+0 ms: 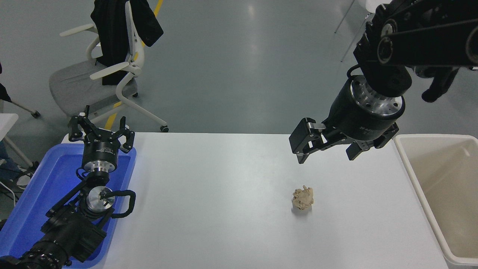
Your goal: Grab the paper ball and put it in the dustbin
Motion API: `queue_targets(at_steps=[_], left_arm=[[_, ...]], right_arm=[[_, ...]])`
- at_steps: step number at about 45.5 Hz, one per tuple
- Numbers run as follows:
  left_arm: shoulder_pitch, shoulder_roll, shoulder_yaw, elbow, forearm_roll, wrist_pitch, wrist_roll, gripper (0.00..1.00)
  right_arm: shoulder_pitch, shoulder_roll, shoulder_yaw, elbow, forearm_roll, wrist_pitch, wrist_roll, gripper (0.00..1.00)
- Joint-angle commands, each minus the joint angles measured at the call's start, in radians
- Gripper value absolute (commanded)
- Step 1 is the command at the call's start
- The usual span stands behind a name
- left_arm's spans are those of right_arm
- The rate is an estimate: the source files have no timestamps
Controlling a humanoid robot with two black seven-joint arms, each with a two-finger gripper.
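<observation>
On the white tabletop, right of centre, the tan paper ball lies alone, with the right tool in the air beyond it — fingers spread wide, holding nothing. The cream dustbin at the tabletop's right end is cut off by the picture's edge. The left tool — open and empty — is parked over a blue tray that its arm partly hides.

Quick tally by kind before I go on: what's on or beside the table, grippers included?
Paper ball: 1
Dustbin: 1
Blue tray: 1
Grippers, left and right, both open: 2
Total: 5
</observation>
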Motion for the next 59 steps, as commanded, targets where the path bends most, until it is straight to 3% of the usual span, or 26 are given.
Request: queue_targets(at_steps=[1,8,38,59], left_arm=[[-0.001,-0.001,-0.002,-0.001,-0.001,0.0,0.001,0.99],[-0.001,0.0,0.0,-0.001,0.0,0.0,0.0,0.99],[-0.001,-0.001,0.0,0.001,0.0,0.0,0.0,0.99],[0.0,-0.001,0.0,-0.001,0.0,0.0,0.0,0.99]], right_arm=[[-0.051,0.0,-0.011,-0.03,-0.013,0.001,0.001,1.0],[-0.103,0.002,-0.009,-0.064,-0.018,-0.014,0.001,1.0],[-0.674,0.01,0.061,-0.36,-0.018,-0.433,0.041,1.0],[-1.03,0.01,0.113,-0.598,-0.166,-0.528,0.039,1.0]])
